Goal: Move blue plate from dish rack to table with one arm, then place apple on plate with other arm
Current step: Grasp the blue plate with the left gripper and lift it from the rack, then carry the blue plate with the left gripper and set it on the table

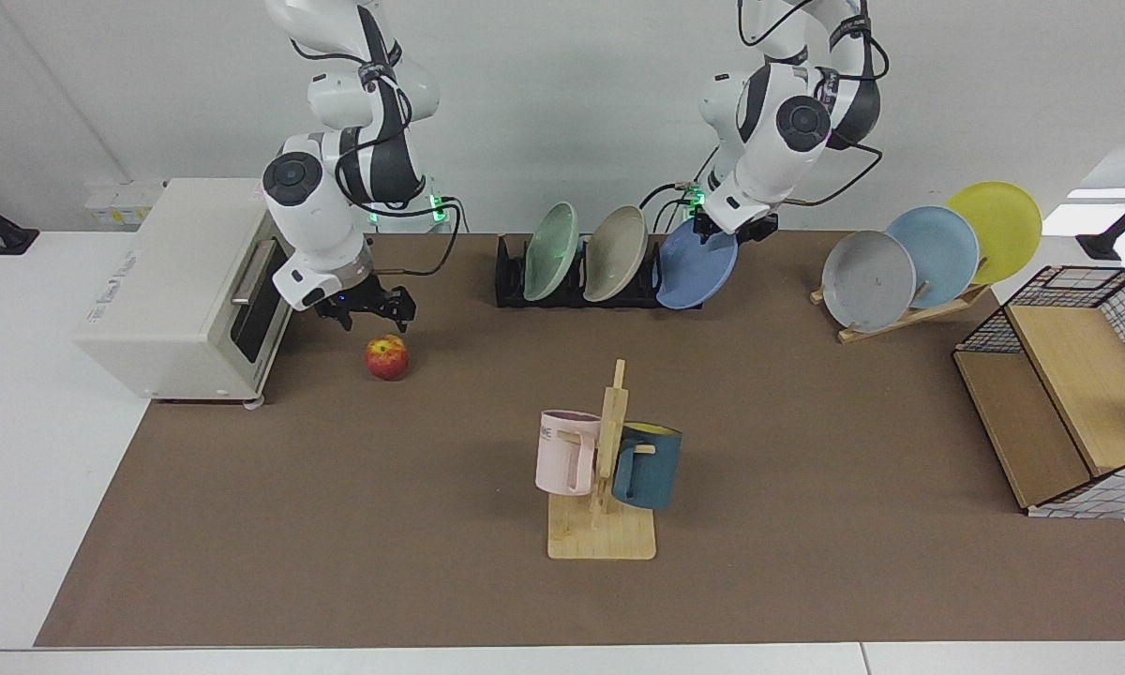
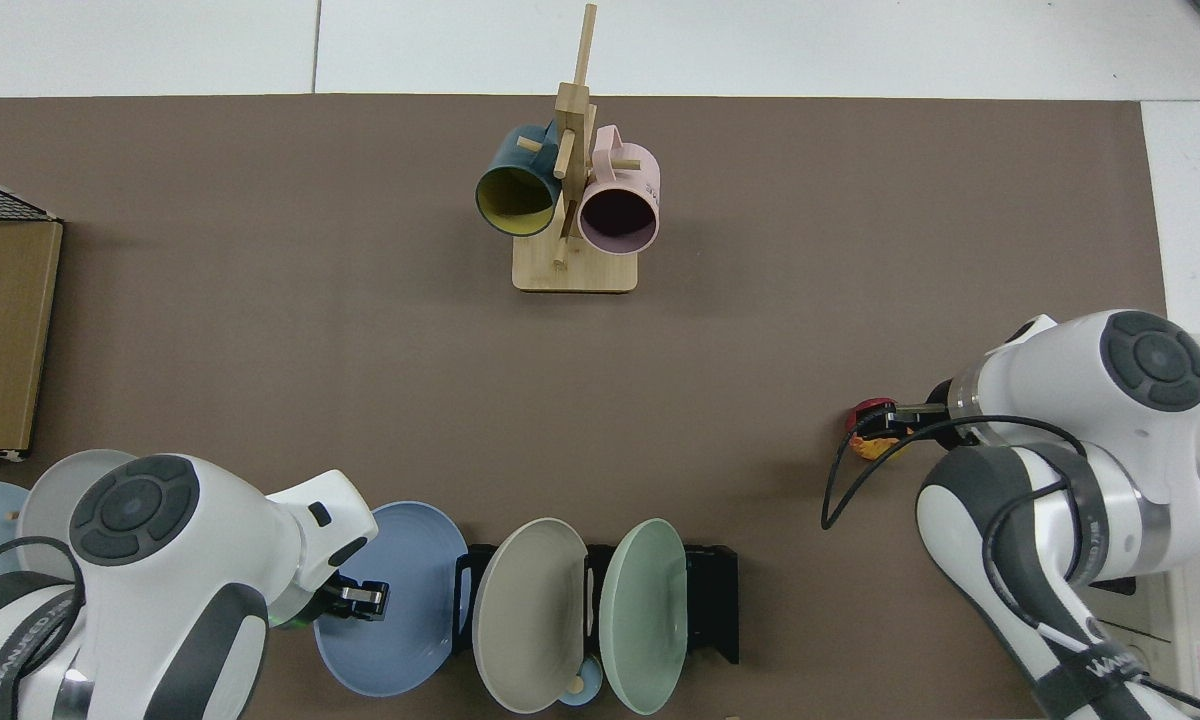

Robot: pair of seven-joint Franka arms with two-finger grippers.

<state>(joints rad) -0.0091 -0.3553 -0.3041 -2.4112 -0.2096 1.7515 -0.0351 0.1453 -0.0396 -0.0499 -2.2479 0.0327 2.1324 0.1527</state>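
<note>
**Left gripper at the plate's top edge**

Facing view: the left gripper (image 1: 733, 228), fingers too hidden to judge, sits on the blue plate (image 1: 696, 270), leaning in the dish rack (image 1: 577, 281). The right gripper (image 1: 367, 311), jaws apart, hangs just above the apple (image 1: 387, 357).

Top view: the apple lies under that gripper (image 2: 360, 600).

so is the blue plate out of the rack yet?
No. The blue plate still leans in the end slot of the dish rack, left gripper at its top rim.

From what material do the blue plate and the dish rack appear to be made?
The blue plate looks like matte plastic or melamine: flat even colour, no sharp glints. The dish rack looks like black plastic or coated metal; the pictures cannot settle which.
</note>
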